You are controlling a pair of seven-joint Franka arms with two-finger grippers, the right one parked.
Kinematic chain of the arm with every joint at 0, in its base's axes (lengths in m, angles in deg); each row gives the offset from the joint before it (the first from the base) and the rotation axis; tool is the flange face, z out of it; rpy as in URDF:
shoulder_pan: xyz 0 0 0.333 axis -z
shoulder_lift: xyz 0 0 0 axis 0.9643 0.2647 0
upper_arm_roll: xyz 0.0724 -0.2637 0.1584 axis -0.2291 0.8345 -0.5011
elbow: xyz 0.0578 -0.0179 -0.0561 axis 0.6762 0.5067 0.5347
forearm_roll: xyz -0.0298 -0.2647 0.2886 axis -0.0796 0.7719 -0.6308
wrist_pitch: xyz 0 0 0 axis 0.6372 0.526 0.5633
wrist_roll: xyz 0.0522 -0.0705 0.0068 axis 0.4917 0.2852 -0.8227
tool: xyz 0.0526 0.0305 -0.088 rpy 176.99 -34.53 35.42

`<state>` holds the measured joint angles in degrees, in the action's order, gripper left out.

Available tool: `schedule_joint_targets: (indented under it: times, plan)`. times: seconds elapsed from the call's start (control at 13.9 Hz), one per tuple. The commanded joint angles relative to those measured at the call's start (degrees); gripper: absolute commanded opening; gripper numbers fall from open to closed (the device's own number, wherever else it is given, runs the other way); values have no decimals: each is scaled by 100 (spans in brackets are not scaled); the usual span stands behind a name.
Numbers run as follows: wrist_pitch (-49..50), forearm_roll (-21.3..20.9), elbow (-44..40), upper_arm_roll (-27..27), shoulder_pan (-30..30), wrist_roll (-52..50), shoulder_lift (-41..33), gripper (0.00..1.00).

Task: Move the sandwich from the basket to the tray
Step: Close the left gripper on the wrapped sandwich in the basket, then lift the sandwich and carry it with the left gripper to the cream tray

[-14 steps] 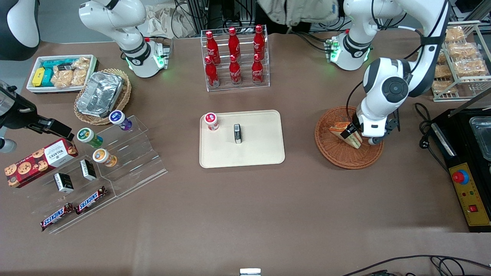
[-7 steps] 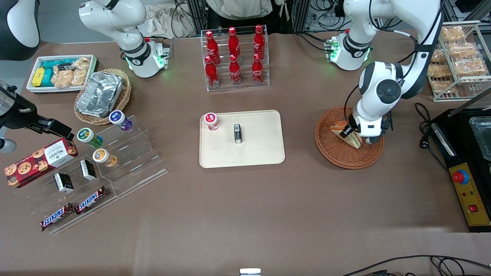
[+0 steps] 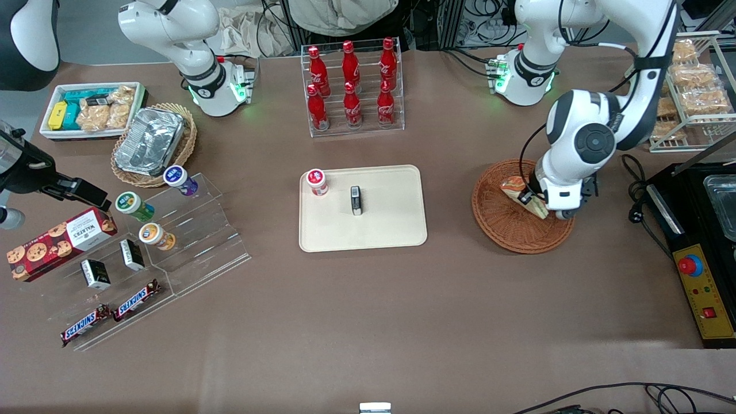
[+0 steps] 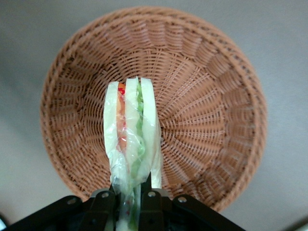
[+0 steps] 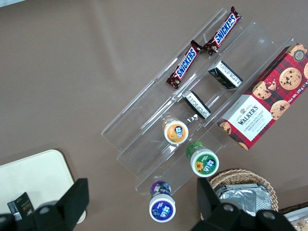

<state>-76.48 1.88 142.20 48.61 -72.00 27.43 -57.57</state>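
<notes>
The gripper [image 3: 533, 198] hangs over the round reddish-brown basket [image 3: 506, 227], its fingers [image 4: 102, 208] closed tight on the narrow end of the sandwich [image 4: 131, 139]. The wrapped wedge still rests on the wicker, with its orange, green and red layers showing between pale bread. In the front view the sandwich [image 3: 520, 192] shows just beside the wrist, over the part of the basket farther from the camera.

The cream tray [image 3: 391, 227] lies at the middle of the table, well apart from the basket. On it stand a small cup with a red lid [image 3: 316, 181] and a small dark box [image 3: 356, 200].

Farther from the camera than the tray, a clear rack [image 3: 352, 86] holds six red Coca-Cola bottles. Toward the parked arm's end of the table, a clear stepped stand [image 3: 172, 241] carries lidded cups and small dark boxes, with two Snickers bars [image 3: 109, 313] on its lowest step. Beside it lies a red tartan carton of Walkers chocolate chip cookies [image 3: 57, 241]. A tan wicker basket with a foil container [image 3: 150, 141] and a white box of snacks [image 3: 89, 109] sit near the parked arm's base.
</notes>
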Motion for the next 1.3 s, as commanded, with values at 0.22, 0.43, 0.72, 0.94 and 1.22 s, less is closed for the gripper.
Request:
schedule_joint_targets:
  times: [0.22,0.43,0.72,0.94,1.22]
  plan:
    - [1244,-13,-1136,62,26,106,37,0]
    - [1587,22,-1592,246,25,203,-24,0]
    - [2037,5,-2253,729,25,238,-25,0]
    - [1984,-214,-2210,1204,34,229,46,0]
    - [1731,-241,-2218,1951,43,142,405,0]
